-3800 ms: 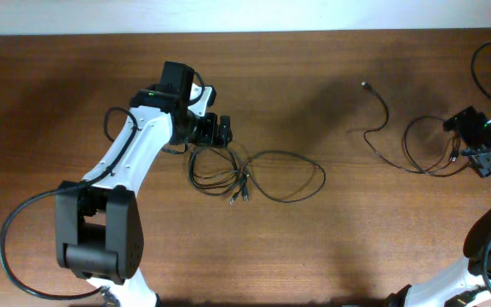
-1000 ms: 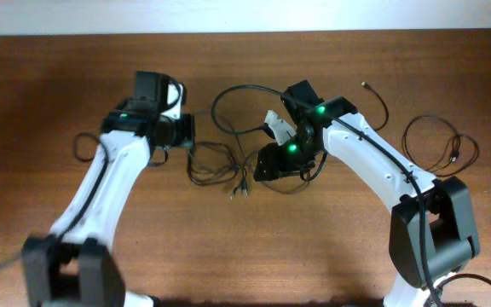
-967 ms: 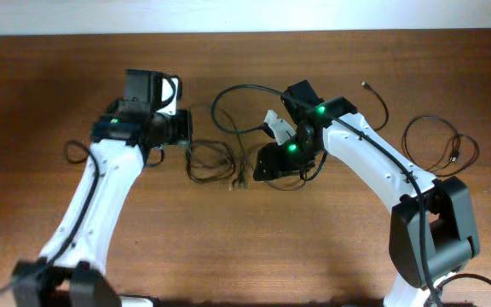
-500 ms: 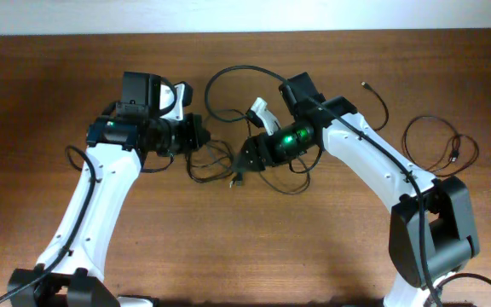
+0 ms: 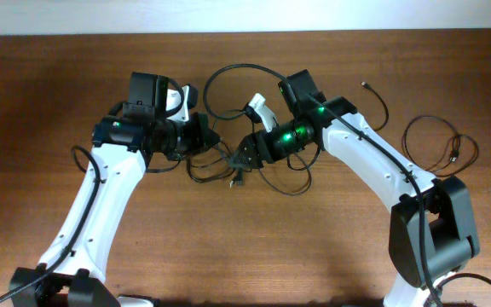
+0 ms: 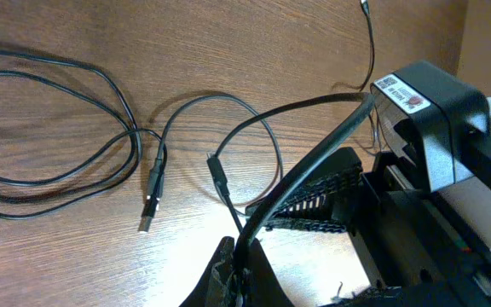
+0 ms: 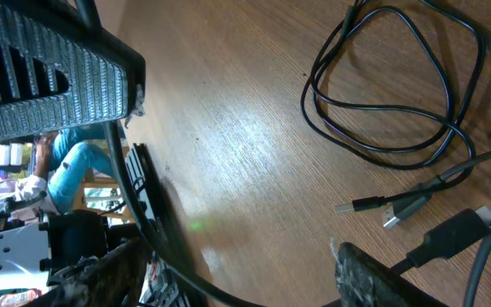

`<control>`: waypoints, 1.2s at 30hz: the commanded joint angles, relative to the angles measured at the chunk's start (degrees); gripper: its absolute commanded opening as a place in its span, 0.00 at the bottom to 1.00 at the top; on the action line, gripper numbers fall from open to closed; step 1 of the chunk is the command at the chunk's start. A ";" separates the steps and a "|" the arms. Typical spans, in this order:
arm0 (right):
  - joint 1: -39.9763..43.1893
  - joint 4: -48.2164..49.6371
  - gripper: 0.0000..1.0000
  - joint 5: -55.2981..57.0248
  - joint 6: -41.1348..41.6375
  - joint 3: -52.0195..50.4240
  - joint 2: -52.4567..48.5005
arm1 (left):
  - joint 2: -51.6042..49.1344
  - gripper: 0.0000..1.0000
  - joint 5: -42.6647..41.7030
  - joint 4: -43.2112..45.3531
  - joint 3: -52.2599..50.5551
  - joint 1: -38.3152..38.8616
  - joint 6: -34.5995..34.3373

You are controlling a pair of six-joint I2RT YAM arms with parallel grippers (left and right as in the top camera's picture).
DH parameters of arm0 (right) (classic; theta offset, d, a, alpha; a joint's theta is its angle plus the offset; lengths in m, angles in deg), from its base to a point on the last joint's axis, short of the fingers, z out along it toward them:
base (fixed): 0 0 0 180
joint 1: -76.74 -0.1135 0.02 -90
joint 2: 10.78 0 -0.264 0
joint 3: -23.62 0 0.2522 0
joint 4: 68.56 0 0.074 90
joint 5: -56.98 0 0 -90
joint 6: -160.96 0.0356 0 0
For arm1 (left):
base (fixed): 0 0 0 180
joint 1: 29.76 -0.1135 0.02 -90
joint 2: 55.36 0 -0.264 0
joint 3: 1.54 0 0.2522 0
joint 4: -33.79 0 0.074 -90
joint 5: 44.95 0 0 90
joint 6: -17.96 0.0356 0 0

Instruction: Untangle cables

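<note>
The left gripper [image 5: 205, 136] is pinched shut on one black cord of the cables [image 5: 214, 167], and that cord hangs down from its fingertips. The rest of the tangle lies on the table [image 5: 245, 247], just below and between both grippers. The right gripper [image 5: 244, 157] faces it with its fingers spread apart, and a cord passes unclamped between them. More loose cords [image 5: 437, 145] lie well apart on the right.

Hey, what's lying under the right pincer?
Black cables and silvery plugs lie on the wooden table beneath the open right pincer. Overhead, the arm hides part of the tangle.
</note>
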 commanded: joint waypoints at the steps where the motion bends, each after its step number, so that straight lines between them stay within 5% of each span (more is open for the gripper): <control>1: -0.24 -0.20 0.70 -0.11 -0.85 0.44 -0.50 | 0.13 0.00 -1.66 0.28 0.33 0.15 -5.51; 7: -0.28 -1.42 0.68 -0.11 -0.87 0.44 -0.50 | 0.13 0.01 -2.75 0.96 0.33 0.15 -12.81; 10: -0.28 -1.42 0.18 -0.07 -0.87 0.44 -0.50 | 0.13 0.00 -3.39 2.40 0.33 0.15 -12.81; 12: -0.26 -1.90 0.04 2.34 -0.85 0.44 -0.50 | 0.13 0.00 -3.34 2.89 0.31 0.15 -12.76; 17: -0.17 -9.09 0.04 16.76 -0.85 0.44 -0.50 | 0.09 0.03 -0.70 2.84 0.31 0.17 -12.72; 22: -0.15 -20.22 0.04 31.80 -0.44 0.44 -0.50 | 0.09 0.31 6.12 2.60 0.31 0.17 -12.70; 28: -0.15 -22.60 0.04 51.32 9.77 0.44 -0.50 | 0.09 0.36 17.14 0.92 -0.02 0.17 -12.17; 31: -0.15 -22.43 0.18 57.46 15.82 0.44 -0.50 | 0.09 0.37 19.65 1.05 -2.16 0.17 -12.09; 32: -0.15 -22.25 0.29 58.10 16.81 0.44 -0.50 | -0.02 0.38 19.85 1.25 -3.02 0.17 -12.09; 34: -0.15 -20.52 0.69 58.49 17.49 0.44 -0.50 | -0.63 0.41 21.44 2.05 -4.92 0.17 -12.09; 36: -0.15 -17.64 0.77 58.45 17.49 0.44 -0.50 | -2.14 0.42 21.77 3.30 -6.56 0.17 -12.07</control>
